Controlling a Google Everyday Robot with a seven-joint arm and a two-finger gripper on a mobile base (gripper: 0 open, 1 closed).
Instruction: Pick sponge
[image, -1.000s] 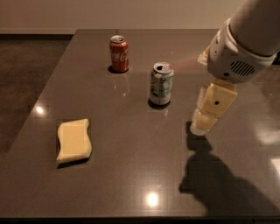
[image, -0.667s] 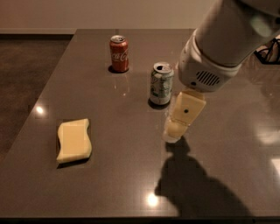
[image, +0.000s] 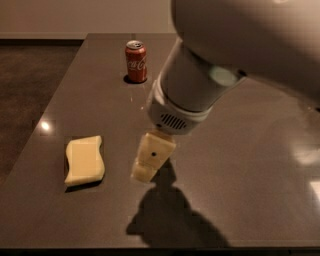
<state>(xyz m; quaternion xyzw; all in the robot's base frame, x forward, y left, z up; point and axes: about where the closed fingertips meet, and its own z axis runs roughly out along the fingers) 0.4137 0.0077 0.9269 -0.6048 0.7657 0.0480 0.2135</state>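
The pale yellow sponge (image: 84, 160) lies flat on the dark table (image: 240, 165) at the front left. My gripper (image: 145, 172) hangs from the large grey arm, just right of the sponge and a little above the tabletop, not touching it. Its cream fingers point down and left, seen from the side.
A red cola can (image: 136, 61) stands upright at the back of the table, behind the arm. The arm's body fills the upper right and hides the silver can seen earlier. The table's left edge (image: 47, 105) runs close to the sponge.
My arm has swung left and toward the front of the table, bringing the gripper from beside the silver can to just right of the sponge. The sponge has not moved.
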